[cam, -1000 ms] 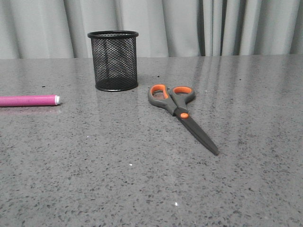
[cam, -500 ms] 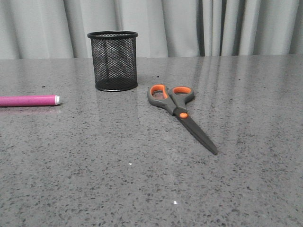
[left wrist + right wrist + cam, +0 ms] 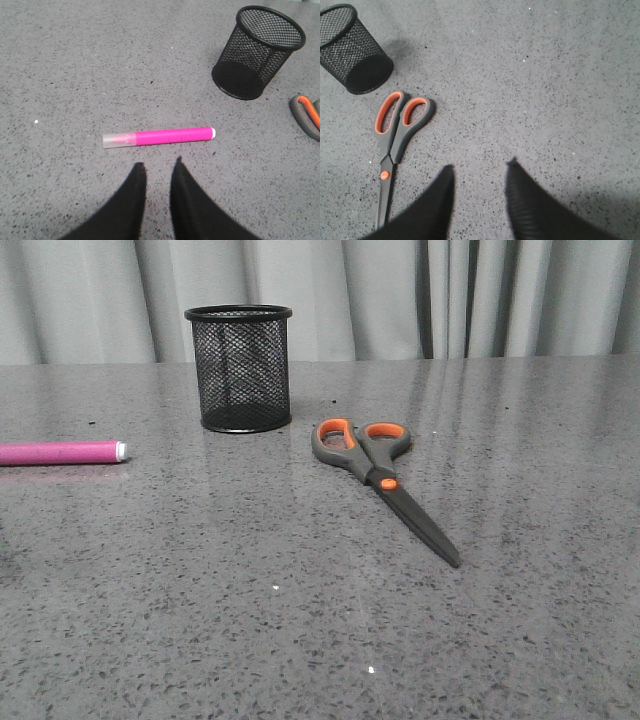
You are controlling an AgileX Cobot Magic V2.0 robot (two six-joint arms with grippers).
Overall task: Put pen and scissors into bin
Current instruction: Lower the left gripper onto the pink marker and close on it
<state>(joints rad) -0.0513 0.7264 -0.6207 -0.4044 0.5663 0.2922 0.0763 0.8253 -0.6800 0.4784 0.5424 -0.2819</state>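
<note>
The pen (image 3: 60,452) lay at the tabletop's (image 3: 300,620) left edge; the scissors (image 3: 383,483) lay mid-table; the bin (image 3: 239,367) stood upright toward the far edge; both the left gripper (image 3: 157,167) and the right gripper (image 3: 480,167) hung parted, empty.

The pen (image 3: 165,136) is bright pink with a white tip and clear cap. The scissors (image 3: 382,477) are dark grey with orange-lined loops; the bin (image 3: 240,368) is black mesh on a speckled grey table (image 3: 300,620).

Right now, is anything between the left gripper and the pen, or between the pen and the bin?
Nothing visible. Bare table lies between the open left gripper and the pen, and between the pen and the upright bin. The scissors lie off to the bin's other side.
</note>
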